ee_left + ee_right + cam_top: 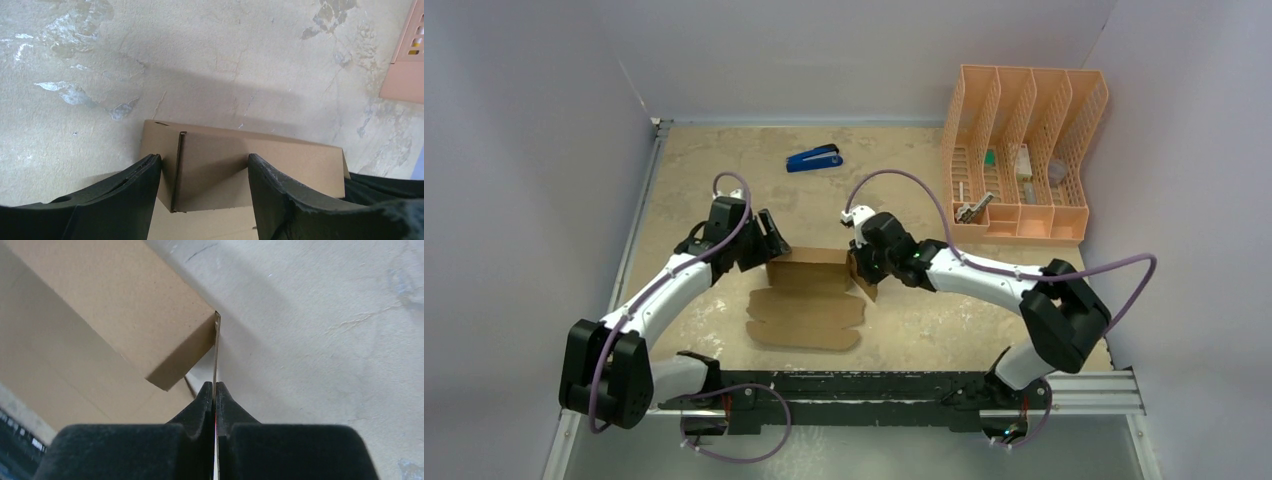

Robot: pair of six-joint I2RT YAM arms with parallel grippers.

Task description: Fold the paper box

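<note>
Right gripper [215,388] is what I check first: its two pads are pressed together on a thin side flap [216,347] of the paper box [110,300], and on the wrist view I see that flap edge-on, running straight up out of the closed jaws. From the top camera, I see this gripper [862,272] at the right end of the box, with the flap [865,287] standing up beside it.

I find the paper box [809,305] near the middle of the table [694,180], between the two arms. It is only partly formed. The far part stands up as a low wall, while the near part lies flat as a brown sheet with rounded flaps, reaching towards the arm bases.

My left gripper [773,243] is at the left end of that raised wall with its jaws apart. On its wrist view the left gripper [205,165] straddles the corner fold of the box [295,165], one finger [135,185] outside the end and the other in front of the long panel. I cannot tell whether either finger touches the cardboard.

Farther back lies a blue stapler [814,158], well apart from the box. A peach mesh organizer [1024,150] stands at the far right corner.
</note>
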